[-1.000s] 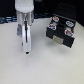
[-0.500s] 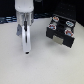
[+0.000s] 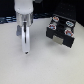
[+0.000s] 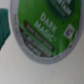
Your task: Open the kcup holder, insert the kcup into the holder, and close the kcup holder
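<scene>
The kcup (image 4: 47,27) fills the wrist view: a round green lid with a pale rim, printed "Dark Magic", seen from very close above. No fingers show in that view. In the exterior view my gripper (image 3: 26,50) points straight down and reaches the white table at the exterior view's left; the kcup is hidden there behind the fingers. Whether the fingers are closed on it cannot be made out. The kcup holder (image 3: 61,32), a black boxy unit, stands to the exterior view's right, well apart from the gripper, and looks open.
Round pods with red-and-white lids (image 3: 56,21) sit in the holder. The white table (image 3: 50,65) stretches toward the front. A dark background lies behind the arm.
</scene>
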{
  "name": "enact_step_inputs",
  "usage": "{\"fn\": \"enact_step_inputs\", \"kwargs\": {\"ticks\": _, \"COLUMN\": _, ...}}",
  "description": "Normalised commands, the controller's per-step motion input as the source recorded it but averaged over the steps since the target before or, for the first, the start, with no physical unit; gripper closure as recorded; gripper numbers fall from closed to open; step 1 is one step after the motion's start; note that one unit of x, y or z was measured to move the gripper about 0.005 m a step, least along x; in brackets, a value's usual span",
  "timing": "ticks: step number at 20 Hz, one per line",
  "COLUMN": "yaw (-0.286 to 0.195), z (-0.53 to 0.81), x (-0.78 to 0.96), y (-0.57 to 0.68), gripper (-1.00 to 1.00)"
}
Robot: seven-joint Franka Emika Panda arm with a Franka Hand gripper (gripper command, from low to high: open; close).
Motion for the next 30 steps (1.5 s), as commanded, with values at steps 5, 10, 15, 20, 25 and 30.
{"fn": "enact_step_inputs", "kwargs": {"ticks": 5, "yaw": -0.012, "z": 0.00, "x": -0.07, "y": -0.03, "gripper": 1.00}}
{"fn": "enact_step_inputs", "kwargs": {"ticks": 10, "yaw": -0.007, "z": -0.01, "x": -0.08, "y": -0.04, "gripper": 1.00}}
{"fn": "enact_step_inputs", "kwargs": {"ticks": 15, "yaw": 0.000, "z": -0.01, "x": -0.04, "y": -0.01, "gripper": 1.00}}
{"fn": "enact_step_inputs", "kwargs": {"ticks": 20, "yaw": -0.028, "z": 0.03, "x": -0.04, "y": -0.03, "gripper": 1.00}}
{"fn": "enact_step_inputs", "kwargs": {"ticks": 25, "yaw": -0.011, "z": 0.59, "x": 0.05, "y": 0.19, "gripper": 1.00}}
{"fn": "enact_step_inputs", "kwargs": {"ticks": 30, "yaw": 0.003, "z": 0.87, "x": 0.12, "y": 0.39, "gripper": 1.00}}
